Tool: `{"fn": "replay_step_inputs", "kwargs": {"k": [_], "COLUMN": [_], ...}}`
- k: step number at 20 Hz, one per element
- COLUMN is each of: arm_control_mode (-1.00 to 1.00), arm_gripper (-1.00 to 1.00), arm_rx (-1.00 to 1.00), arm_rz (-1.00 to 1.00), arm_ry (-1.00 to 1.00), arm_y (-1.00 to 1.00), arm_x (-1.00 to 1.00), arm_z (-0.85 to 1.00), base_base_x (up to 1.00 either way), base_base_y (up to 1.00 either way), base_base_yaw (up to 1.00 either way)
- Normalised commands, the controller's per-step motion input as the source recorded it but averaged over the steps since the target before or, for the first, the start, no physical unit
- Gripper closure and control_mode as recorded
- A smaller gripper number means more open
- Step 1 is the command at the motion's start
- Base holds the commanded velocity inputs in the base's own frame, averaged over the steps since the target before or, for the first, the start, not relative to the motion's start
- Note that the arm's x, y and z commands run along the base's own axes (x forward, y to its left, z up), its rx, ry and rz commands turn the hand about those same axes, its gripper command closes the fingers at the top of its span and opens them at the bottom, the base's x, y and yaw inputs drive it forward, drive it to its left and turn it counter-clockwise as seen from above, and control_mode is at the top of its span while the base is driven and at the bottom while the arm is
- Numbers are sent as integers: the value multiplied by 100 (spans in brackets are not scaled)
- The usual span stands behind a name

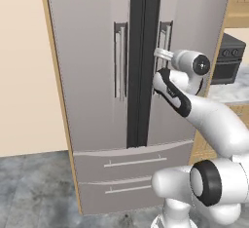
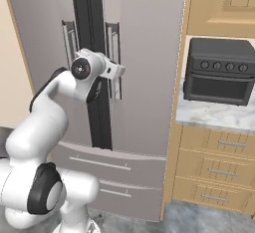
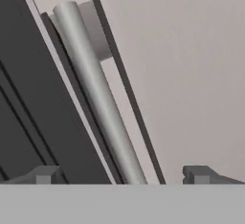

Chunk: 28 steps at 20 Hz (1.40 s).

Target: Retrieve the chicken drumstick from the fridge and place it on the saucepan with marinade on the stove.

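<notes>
The fridge [image 1: 97, 76] stands shut, both upper doors closed against the black centre strip, so the chicken drumstick is presumably somewhere behind them and cannot be placed more exactly than that. What has to be handled first is the right door, and it will likely behave as a stiff, fairly heavy panel held by a seal, giving way only to a steady pull that follows its hinge arc. The sensible place to take hold is the right door's handle [image 3: 98, 98], a smooth, rigid metal bar standing off the door face; its roundness may let the fingers slide along it, so a grip across the bar near its mid-height seems safer than one near an end. The hand [image 3: 122, 175] is up at that handle, near the bar's mid-height in both base views. In the hand view its fingertips [image 3: 198, 174] are spread wide, one to each side of the bar, which runs slantwise between them. The hand is holding nothing, and I cannot tell whether either tip touches the bar or the door face. The drumstick itself, once reached, should be light, lumpy and perhaps greasy, best pinched across its thicker part.
</notes>
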Motion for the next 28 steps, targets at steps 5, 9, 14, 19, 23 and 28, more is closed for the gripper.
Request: {"fn": "replay_step_inputs", "kwargs": {"k": [5, 9, 14, 19, 23, 28], "arm_control_mode": [-100, -100, -100, -100, -100, -100], "arm_gripper": [-100, -100, -100, -100, -100, 100], "arm_rx": [0, 0, 0, 0, 0, 0], "arm_rz": [0, 0, 0, 0, 0, 1], "arm_ry": [0, 0, 7, 7, 9, 13], "arm_y": [-1, 0, -10, -18, -13, 0], "arm_x": [55, 58, 54, 60, 62, 41], "arm_z": [0, 0, 0, 0, 0, 0], "base_base_x": [0, 0, 0, 0, 0, 0], "base_base_y": [0, 0, 0, 0, 0, 0], "base_base_yaw": [0, 0, 0, 0, 0, 0]}}
